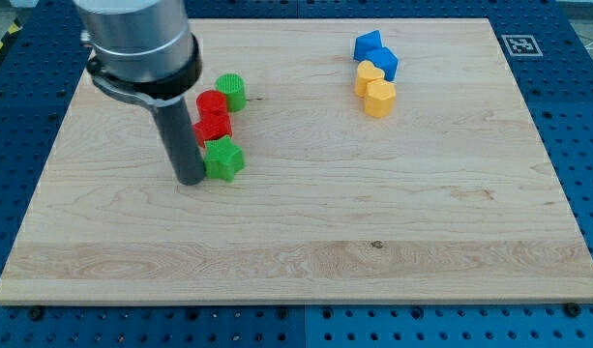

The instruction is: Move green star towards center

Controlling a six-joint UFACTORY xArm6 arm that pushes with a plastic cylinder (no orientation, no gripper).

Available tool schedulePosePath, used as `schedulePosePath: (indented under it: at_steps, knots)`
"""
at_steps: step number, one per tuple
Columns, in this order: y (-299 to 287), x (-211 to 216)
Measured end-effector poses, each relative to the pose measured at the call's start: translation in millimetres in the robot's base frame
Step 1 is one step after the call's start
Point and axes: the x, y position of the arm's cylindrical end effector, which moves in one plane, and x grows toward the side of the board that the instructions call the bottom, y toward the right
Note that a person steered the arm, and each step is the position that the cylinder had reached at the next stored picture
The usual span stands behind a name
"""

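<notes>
Tip set against the green star, left of the desk's middle

The wooden desk (306,261) fills the view; my arm comes down over its far-left part and ends in a straight dark rod — there is no tool with jaws here, so nothing opens, closes or grips, and all I can do is push. My tip (191,181) rests on the desk just left of the green star (223,159), touching it or very nearly. The star lies left of the centre, with the two red blocks (212,118) just beyond it and a green round block (230,91) farther still. Two blue blocks (376,54) and two yellow blocks (375,90) sit well apart, far right. The star looks small, rigid and light — likely to slide easily yet spin if caught on a point, so I judge a push through its left side, square to its middle, is best.
</notes>
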Motion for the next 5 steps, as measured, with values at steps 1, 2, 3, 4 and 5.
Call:
schedulePosePath:
  at_steps: [1,2,3,4,5]
  knots:
    - [23.7,2.1]
    - [35.3,-5.9]
    - [38.4,-20.9]
    - [42.6,-8.9]
    - [60.4,31.7]
